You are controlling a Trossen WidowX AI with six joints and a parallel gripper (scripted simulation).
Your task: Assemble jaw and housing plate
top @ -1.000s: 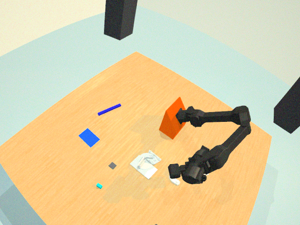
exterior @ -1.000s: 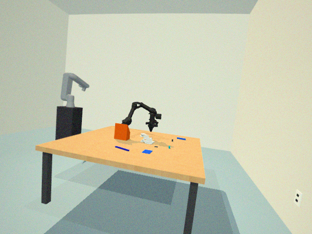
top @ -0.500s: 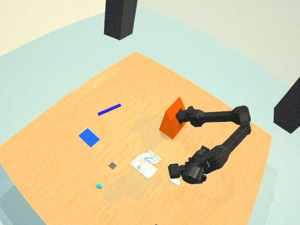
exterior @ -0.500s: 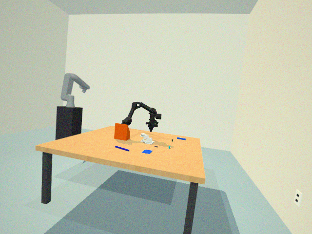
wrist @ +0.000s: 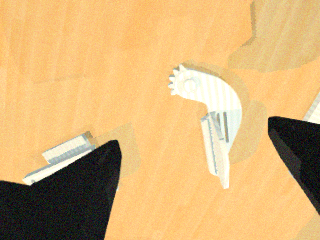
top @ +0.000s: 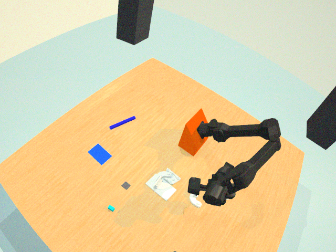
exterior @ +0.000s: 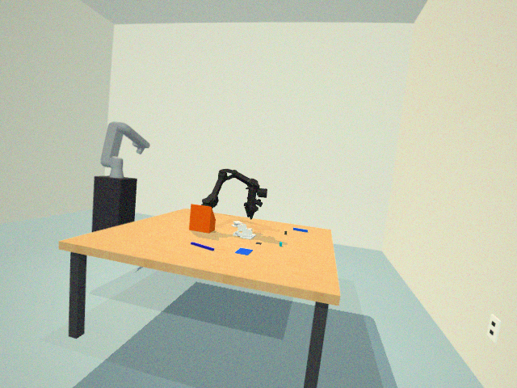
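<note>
Our black two-fingered hand (exterior: pixel 250 215) (wrist: pixel 193 136) stood open above the wooden desk (top: pixel 130 151) (exterior: pixel 200 267), gripping nothing; the arm's wrist covered its fingers from the top. We saw the loose white toothed jaw (top: pixel 195 201) (wrist: pixel 225 95) lying between the fingertips in the wrist view, apart from the white flat base (top: pixel 166 193), where we could not make out the pins. One finger partly hid a pale slab-like piece (wrist: pixel 42 172), and we could not tell whether it was the housing plate.
</note>
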